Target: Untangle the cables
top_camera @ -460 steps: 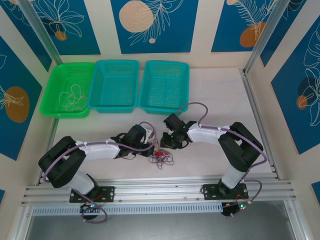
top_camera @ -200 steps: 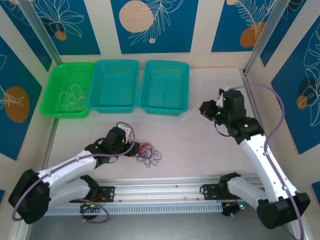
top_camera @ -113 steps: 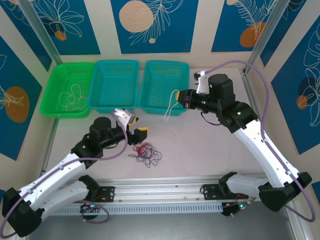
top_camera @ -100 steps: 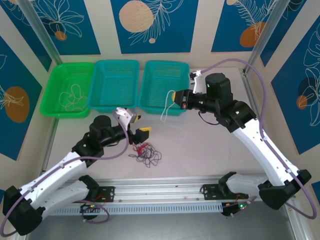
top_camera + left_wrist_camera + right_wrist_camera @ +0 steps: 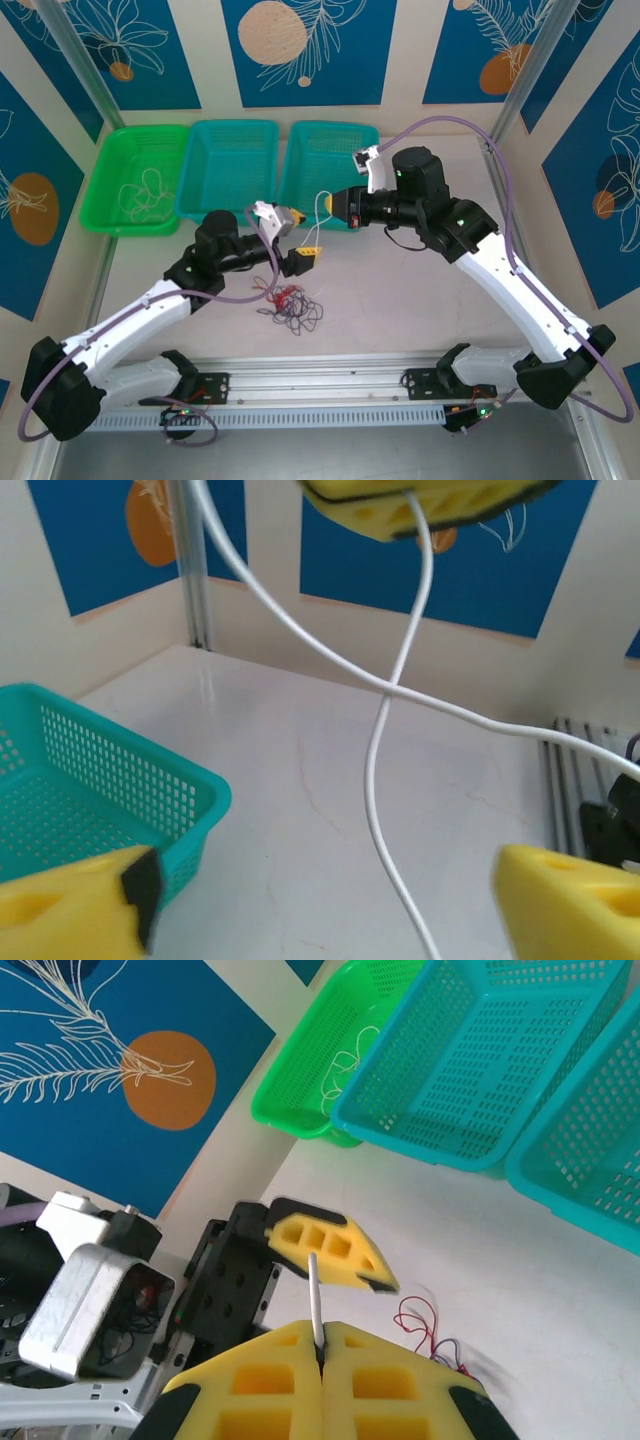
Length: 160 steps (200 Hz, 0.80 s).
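The cables [image 5: 293, 303] are no longer one knot. The right arm [image 5: 500, 270] has swung up from the heap toward the front of the right-hand teal basket [image 5: 335, 126]; the right jaws are pinched shut on a cream cable [image 5: 321, 205] that dangles just before that basket's near wall. The left arm [image 5: 150, 300] has risen too, and the left jaws stand open on either side of the hanging strand without touching it. Nearer than the basket, on the tabletop [image 5: 420, 300], the red and dark cables lie in a loose tangle. One strand looks freed; the rest likely still needs separating.
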Each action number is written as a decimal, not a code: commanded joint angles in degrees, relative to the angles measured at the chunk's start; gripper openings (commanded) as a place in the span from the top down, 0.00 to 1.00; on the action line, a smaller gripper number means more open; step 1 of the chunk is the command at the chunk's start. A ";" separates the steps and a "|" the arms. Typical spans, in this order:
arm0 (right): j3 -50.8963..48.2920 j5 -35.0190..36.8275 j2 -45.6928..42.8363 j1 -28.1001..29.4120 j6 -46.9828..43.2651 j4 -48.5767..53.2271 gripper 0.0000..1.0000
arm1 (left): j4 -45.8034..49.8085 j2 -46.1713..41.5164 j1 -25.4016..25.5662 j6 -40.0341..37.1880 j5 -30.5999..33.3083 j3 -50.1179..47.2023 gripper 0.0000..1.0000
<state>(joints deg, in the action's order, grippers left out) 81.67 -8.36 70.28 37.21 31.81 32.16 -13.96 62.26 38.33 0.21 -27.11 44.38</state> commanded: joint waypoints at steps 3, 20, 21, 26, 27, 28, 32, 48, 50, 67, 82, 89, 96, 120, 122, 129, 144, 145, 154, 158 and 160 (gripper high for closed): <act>2.40 -0.99 0.21 0.67 -0.92 -0.74 1.00 | 2.12 1.45 0.18 0.26 -0.53 2.78 0.70; 1.98 2.78 -0.29 0.67 -0.79 0.19 1.00 | 4.65 0.84 0.23 0.47 4.13 2.46 1.00; 1.95 3.07 -0.35 0.67 -0.75 0.27 1.00 | 4.69 0.76 0.20 0.48 4.37 2.42 1.00; 1.71 4.69 -0.60 0.63 -0.56 0.69 1.00 | 4.77 0.19 0.14 0.50 5.39 1.99 1.00; 1.64 5.03 -0.63 0.61 -0.54 0.79 1.00 | 4.79 0.08 0.11 0.45 5.58 1.87 1.00; 1.56 5.38 -0.74 0.55 -0.49 0.84 1.00 | 4.80 -0.07 0.14 0.43 5.75 1.77 1.00; 1.29 6.65 -0.98 0.42 -0.40 1.11 1.00 | 4.96 -0.55 0.17 0.19 6.45 1.42 1.00; -0.68 8.29 -2.22 -0.25 -0.25 1.05 0.96 | 6.11 -2.39 0.10 0.32 10.17 0.64 1.00; -1.00 8.19 -2.42 -0.26 -0.30 0.95 0.95 | 6.37 -2.60 0.15 0.32 10.64 0.63 1.00; -2.64 4.58 -3.13 -0.38 -1.09 -0.04 0.78 | 9.71 -4.04 -0.04 -0.15 15.66 1.72 1.00; -3.17 0.48 -3.21 -0.26 -1.44 -0.32 0.61 | 13.27 -5.04 -0.46 -1.98 20.63 3.96 1.00; -3.39 -1.59 -3.14 -0.30 -1.79 -0.63 0.59 | 14.96 -5.15 -0.83 -3.28 23.17 5.42 1.00; -3.53 -3.68 -3.18 -0.09 -2.10 -1.14 0.58 | 16.68 -5.16 -1.68 -5.12 25.06 7.07 1.00; -3.72 -8.71 -2.94 1.39 -3.14 -3.10 0.55 | 21.67 -2.66 -8.72 -7.92 28.10 13.33 1.00; -3.65 -8.91 -2.89 1.49 -3.22 -3.21 0.55 | 21.86 -2.40 -9.50 -7.76 27.78 13.82 1.00; -3.49 -9.34 -2.66 2.14 -3.40 -3.61 0.54 | 22.49 -1.09 -12.83 -7.15 26.94 15.49 1.00; -3.05 -9.22 -1.89 3.53 -3.39 -4.49 0.54 | 22.49 2.15 -18.75 -6.45 26.29 18.57 1.00; -3.07 -9.17 -1.85 3.59 -3.36 -4.61 0.54 | 22.44 2.38 -19.18 -6.49 26.35 18.73 1.00; -2.81 -9.07 -1.27 4.16 -3.03 -5.26 0.53 | 21.90 4.52 -21.94 -6.51 27.07 20.16 1.00; -2.73 -9.04 -0.98 4.39 -2.88 -5.43 0.53 | 21.66 5.53 -23.19 -6.53 27.15 20.86 1.00; -2.61 -9.04 -0.84 4.54 -2.85 -5.57 0.53 | 21.64 5.97 -23.71 -6.49 27.26 21.22 1.00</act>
<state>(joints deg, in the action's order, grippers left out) 78.56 -14.46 68.47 40.23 29.89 29.41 5.54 63.70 20.75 -5.13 -2.52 61.82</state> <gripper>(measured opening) 0.468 0.042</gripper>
